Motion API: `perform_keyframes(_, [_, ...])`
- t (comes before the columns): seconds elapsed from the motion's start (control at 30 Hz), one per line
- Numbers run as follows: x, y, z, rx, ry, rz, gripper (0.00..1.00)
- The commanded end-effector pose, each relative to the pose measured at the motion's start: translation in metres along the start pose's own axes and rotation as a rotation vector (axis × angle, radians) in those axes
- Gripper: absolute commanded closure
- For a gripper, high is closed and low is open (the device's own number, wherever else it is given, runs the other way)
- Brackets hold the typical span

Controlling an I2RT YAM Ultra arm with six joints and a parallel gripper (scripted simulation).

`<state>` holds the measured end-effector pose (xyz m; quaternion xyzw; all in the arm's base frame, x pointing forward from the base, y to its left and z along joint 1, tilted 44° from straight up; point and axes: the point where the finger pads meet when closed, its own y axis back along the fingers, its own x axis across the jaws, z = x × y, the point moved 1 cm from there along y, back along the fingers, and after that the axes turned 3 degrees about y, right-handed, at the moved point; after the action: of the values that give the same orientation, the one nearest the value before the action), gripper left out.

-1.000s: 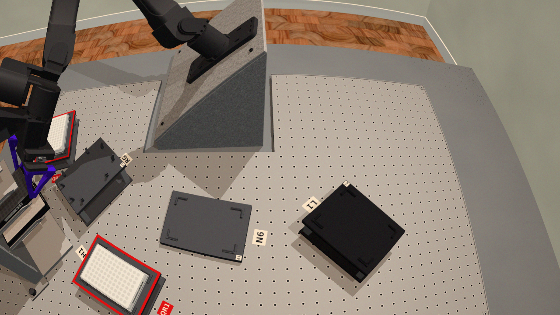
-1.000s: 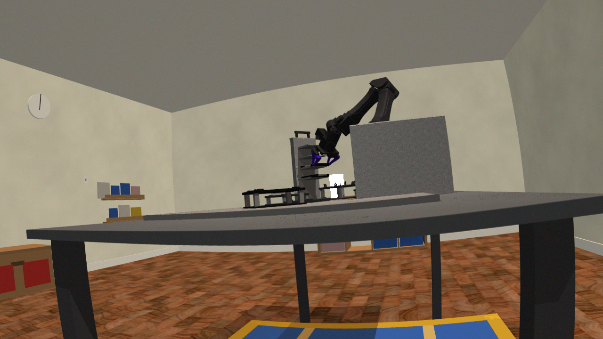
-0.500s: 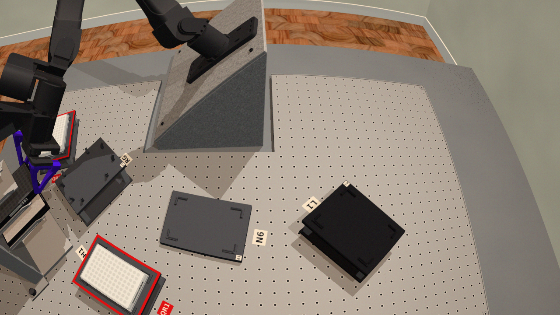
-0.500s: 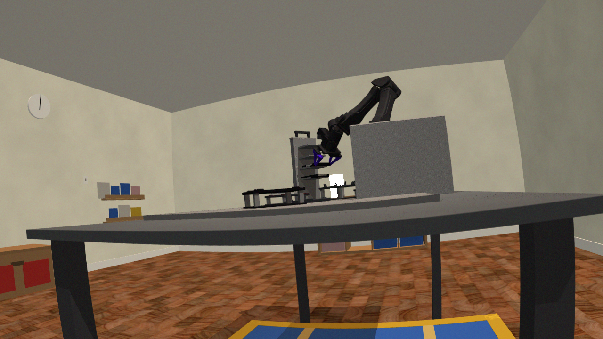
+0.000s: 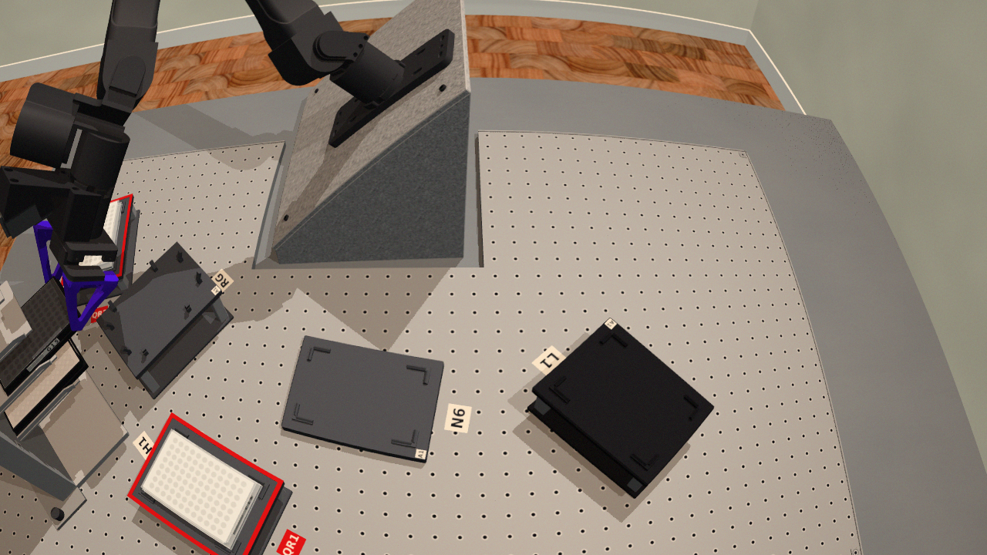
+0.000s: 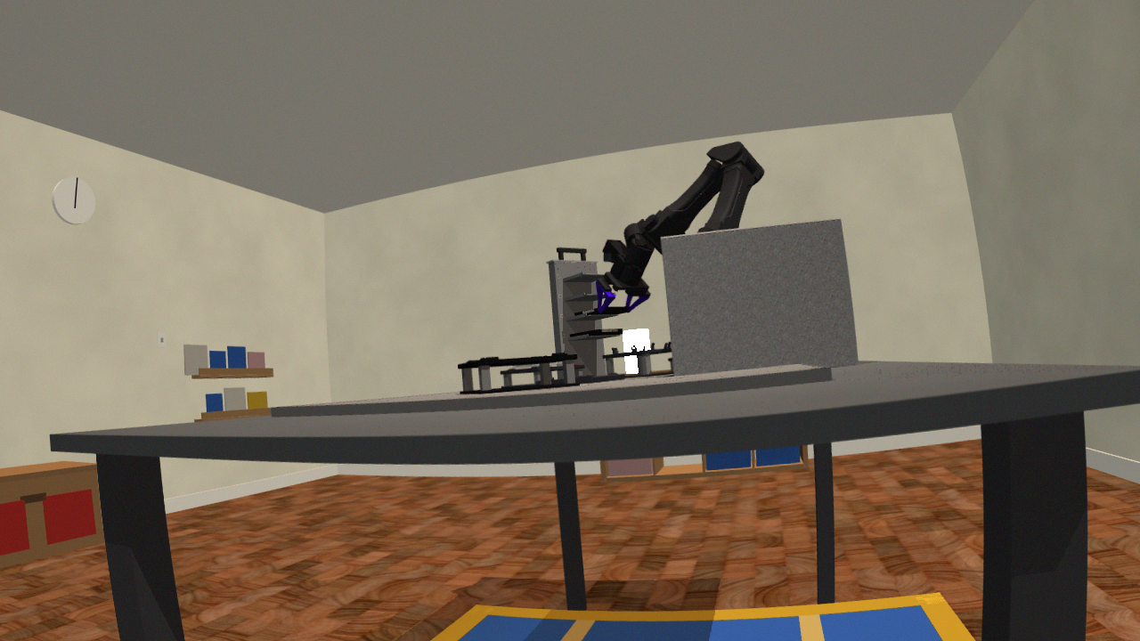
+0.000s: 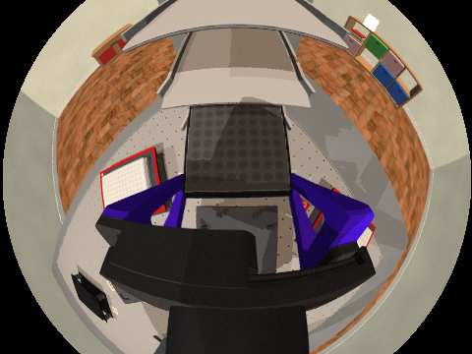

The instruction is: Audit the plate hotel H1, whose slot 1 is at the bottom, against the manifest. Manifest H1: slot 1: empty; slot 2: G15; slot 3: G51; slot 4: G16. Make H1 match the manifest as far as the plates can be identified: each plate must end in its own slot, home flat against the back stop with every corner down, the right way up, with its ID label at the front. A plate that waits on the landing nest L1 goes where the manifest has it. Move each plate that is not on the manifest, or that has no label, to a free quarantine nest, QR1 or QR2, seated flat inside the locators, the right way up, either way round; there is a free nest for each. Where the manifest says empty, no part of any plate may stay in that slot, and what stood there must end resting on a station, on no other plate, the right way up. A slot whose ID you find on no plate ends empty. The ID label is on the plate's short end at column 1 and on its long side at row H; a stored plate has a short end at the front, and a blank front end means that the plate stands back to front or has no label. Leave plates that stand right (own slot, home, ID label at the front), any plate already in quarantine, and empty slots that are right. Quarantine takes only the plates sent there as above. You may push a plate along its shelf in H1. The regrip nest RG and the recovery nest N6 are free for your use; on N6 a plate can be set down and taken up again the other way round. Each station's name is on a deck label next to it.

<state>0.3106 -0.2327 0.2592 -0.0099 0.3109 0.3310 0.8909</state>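
The plate hotel H1 (image 5: 34, 414) stands at the left edge of the deck. My gripper (image 5: 65, 276) is at its front, with its purple fingers shut on the sides of a dark well plate (image 5: 34, 324). The plate sticks partway out of an upper shelf. In the wrist view the dark plate (image 7: 236, 147) lies between my fingers, with its near end level with them. I cannot tell which slot it is in, and I cannot read any label. A pale plate (image 5: 41, 389) sits on a lower shelf. In the side view my gripper (image 6: 620, 301) is in front of the hotel (image 6: 574, 311).
White plates lie in the red-framed nests QR1 (image 5: 200, 486) and QR2 (image 5: 113, 224). RG (image 5: 162, 310), N6 (image 5: 362, 396) and L1 (image 5: 621, 400) hold no plate. The granite block (image 5: 379, 158) that carries the arm base stands behind them.
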Motion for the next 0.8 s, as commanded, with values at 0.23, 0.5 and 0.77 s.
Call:
perform_keyframes(0.23, [0.000, 0.008, -0.003, -0.011, -0.004, 0.001, 0.14])
perform_keyframes(0.5, [0.000, 0.016, -0.011, -0.010, -0.004, 0.001, 0.14])
perform_keyframes(0.77, [0.000, 0.022, -0.016, -0.010, -0.004, 0.001, 0.14])
